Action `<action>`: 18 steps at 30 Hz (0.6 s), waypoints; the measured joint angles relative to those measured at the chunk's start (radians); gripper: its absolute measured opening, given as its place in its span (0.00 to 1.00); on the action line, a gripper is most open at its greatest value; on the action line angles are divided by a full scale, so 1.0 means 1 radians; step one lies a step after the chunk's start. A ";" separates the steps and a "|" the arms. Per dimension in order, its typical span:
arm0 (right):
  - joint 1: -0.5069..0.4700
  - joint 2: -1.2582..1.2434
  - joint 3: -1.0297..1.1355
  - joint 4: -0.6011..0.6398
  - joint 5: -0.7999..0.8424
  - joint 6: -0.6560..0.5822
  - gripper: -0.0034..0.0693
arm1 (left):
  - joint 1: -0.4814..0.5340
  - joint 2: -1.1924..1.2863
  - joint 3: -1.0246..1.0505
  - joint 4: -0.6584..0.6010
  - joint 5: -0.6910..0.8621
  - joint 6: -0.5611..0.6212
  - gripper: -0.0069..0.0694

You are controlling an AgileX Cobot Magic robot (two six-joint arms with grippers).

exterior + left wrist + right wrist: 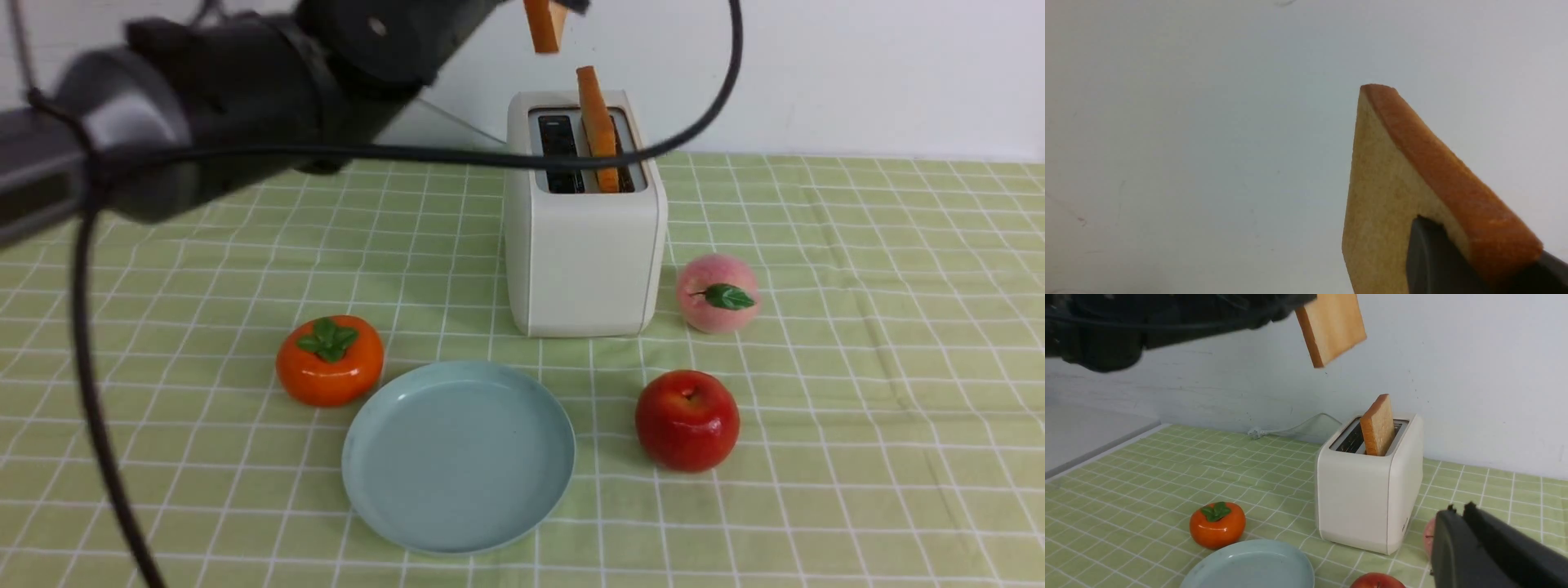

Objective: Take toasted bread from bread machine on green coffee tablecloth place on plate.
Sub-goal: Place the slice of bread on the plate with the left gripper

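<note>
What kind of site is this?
Likely a lab or test bench mocked up as a breakfast table: a white toaster and plate on a checked cloth, with a robot arm overhead.

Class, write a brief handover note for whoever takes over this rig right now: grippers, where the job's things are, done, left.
Left gripper: shut on one toast slice, held in the air above the toaster's height.
Right gripper: looks closed, holding nothing.
Second slice: standing in the toaster.
Plate: bare, on the green cloth.
Done: one slice out of the toaster.
Left: set it on the plate, then probably fetch the second.
</note>
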 joint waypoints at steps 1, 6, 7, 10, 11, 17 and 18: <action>0.000 0.000 0.000 0.000 -0.001 -0.001 0.09 | 0.004 -0.033 0.000 -0.041 0.095 0.041 0.22; 0.000 0.000 -0.006 0.000 0.018 -0.003 0.09 | 0.059 -0.176 0.066 -0.111 0.570 0.099 0.22; 0.000 0.000 -0.012 0.000 0.030 -0.003 0.09 | 0.080 -0.198 0.089 -0.097 0.655 0.068 0.22; 0.000 0.000 -0.029 0.000 0.059 -0.003 0.09 | 0.134 -0.231 0.135 -0.048 0.793 -0.038 0.22; 0.000 0.000 -0.038 0.000 0.074 -0.003 0.09 | 0.188 -0.245 0.170 0.010 0.882 -0.143 0.22; 0.000 0.000 -0.041 0.000 0.121 -0.003 0.09 | 0.259 -0.199 0.325 0.111 0.991 -0.266 0.22; 0.000 0.000 -0.041 0.000 0.128 -0.003 0.09 | 0.259 -0.186 0.337 0.114 0.988 -0.267 0.22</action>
